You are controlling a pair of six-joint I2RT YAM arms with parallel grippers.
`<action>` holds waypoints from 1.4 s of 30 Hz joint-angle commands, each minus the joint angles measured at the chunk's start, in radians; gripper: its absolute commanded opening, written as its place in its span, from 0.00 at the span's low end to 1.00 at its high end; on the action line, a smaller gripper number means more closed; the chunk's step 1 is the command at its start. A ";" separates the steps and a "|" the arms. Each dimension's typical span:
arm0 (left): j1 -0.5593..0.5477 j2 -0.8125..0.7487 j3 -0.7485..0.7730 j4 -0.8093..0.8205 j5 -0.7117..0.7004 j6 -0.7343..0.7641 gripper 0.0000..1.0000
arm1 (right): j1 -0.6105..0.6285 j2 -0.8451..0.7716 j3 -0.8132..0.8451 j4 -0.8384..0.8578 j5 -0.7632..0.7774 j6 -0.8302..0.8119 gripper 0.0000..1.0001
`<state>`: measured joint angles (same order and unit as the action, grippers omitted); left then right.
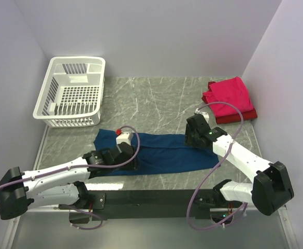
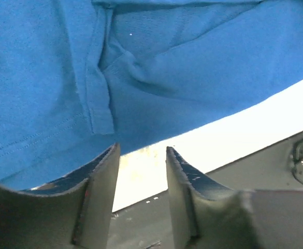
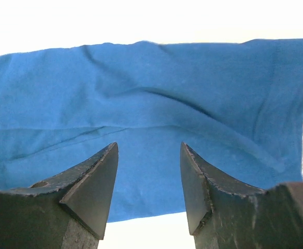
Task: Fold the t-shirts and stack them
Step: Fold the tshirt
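A navy blue t-shirt [image 1: 164, 153] lies folded into a long strip across the middle of the table. My left gripper [image 1: 121, 136] hovers over its left end; in the left wrist view it [image 2: 142, 150] stands open just off the cloth's near edge [image 2: 141, 78], nothing between the fingers. At the strip's right end is my right gripper [image 1: 192, 136], open above the blue cloth [image 3: 151, 98], with its tips [image 3: 148, 148] well back from the near hem. Two folded t-shirts, a pinkish-red one [image 1: 229, 96] on a darker red one [image 1: 239, 116], lie stacked at the back right.
A white slotted plastic basket [image 1: 71, 93] stands at the back left corner. Walls close in on the left, back and right. A dark bar [image 1: 156, 199] with the arm bases runs along the table's near edge.
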<state>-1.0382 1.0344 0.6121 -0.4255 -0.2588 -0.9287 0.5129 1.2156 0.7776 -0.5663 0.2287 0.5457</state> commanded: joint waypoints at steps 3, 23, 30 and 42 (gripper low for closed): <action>-0.013 -0.059 0.046 -0.007 -0.083 -0.007 0.50 | -0.097 -0.074 -0.017 -0.010 0.028 -0.035 0.59; 0.207 0.398 0.189 0.085 -0.244 0.067 0.53 | -0.508 0.150 -0.020 0.135 -0.095 -0.113 0.57; 0.239 0.424 0.086 0.148 -0.195 0.064 0.53 | -0.562 0.240 -0.023 0.148 -0.118 -0.116 0.52; 0.250 0.394 0.000 0.185 -0.171 0.065 0.51 | -0.573 0.314 0.038 0.111 -0.065 -0.122 0.12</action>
<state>-0.7952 1.4364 0.6510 -0.2287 -0.4683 -0.8692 -0.0498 1.5085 0.7895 -0.4408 0.0971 0.4316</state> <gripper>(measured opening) 0.514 0.162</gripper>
